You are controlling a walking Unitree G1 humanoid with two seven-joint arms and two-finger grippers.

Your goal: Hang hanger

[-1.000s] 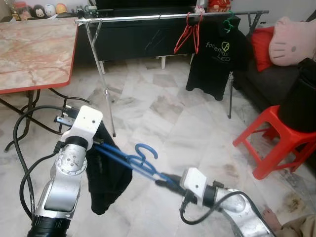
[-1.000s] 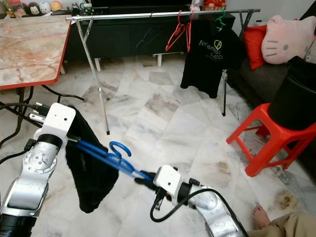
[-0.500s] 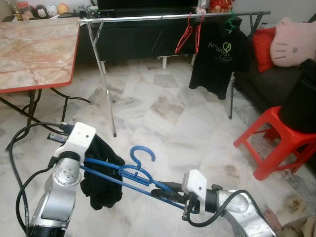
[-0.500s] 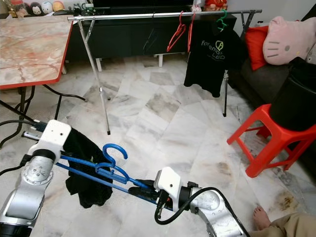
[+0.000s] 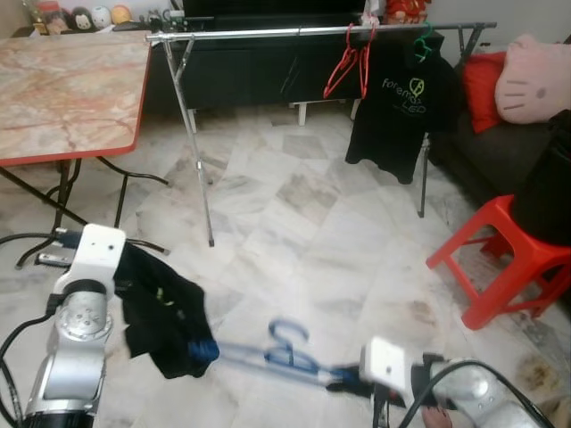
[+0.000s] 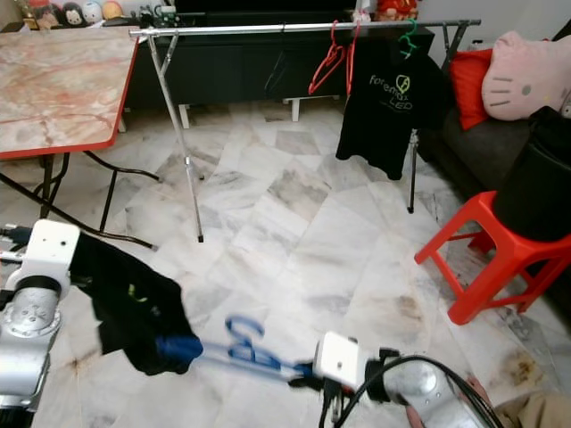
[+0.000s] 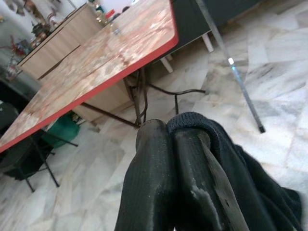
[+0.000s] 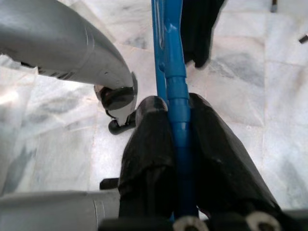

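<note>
The room is seen from head height by two eye views angled forward and down over a marble floor; a clothes rail and red stool are shared, slightly offset. A red-edged table is seen from low by the left wrist view. The floor is viewed closely by the right wrist view.

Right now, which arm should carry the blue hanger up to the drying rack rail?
Right. The right gripper is clamped on the blue hanger, while the left gripper pinches only the black garment. The rail stands well ahead, so walking closer probably comes first.
</note>
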